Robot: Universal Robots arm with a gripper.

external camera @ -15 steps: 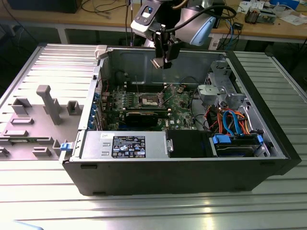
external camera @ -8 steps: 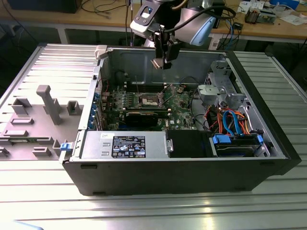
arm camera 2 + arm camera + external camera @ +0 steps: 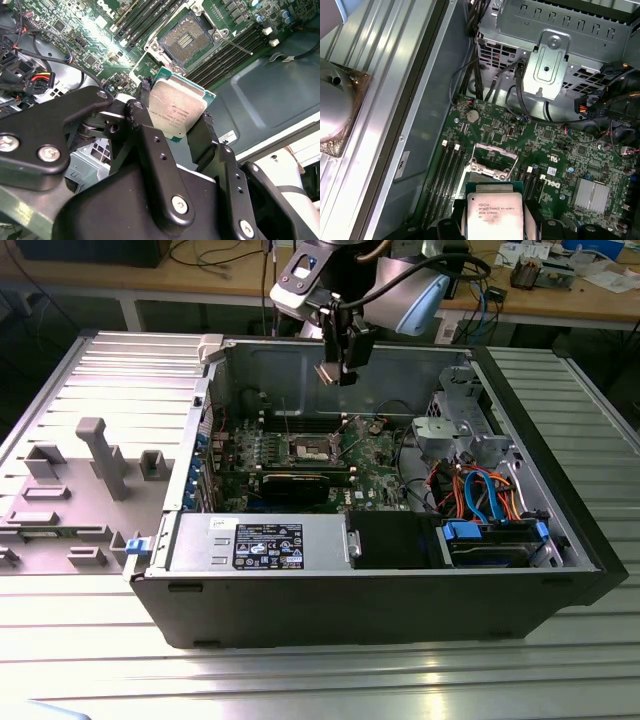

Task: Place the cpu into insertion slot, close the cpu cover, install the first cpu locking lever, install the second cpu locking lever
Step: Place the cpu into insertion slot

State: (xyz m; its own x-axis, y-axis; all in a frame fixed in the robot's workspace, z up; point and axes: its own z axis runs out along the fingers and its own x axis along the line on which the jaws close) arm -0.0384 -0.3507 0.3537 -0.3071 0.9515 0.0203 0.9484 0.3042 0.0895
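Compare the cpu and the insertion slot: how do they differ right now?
The cpu has a silvery metal top; the insertion slot shows a dark centre. The cpu is held above the green board in the gripper; the insertion slot sits set into it, empty. Both are square.

We find the cpu (image 3: 493, 218) clamped in the gripper (image 3: 338, 370) above the open case (image 3: 350, 605), whose board (image 3: 375, 452) carries the insertion slot (image 3: 310, 448) between memory slots (image 3: 448, 167), with the drive cage (image 3: 455, 430) at the exterior view's right.
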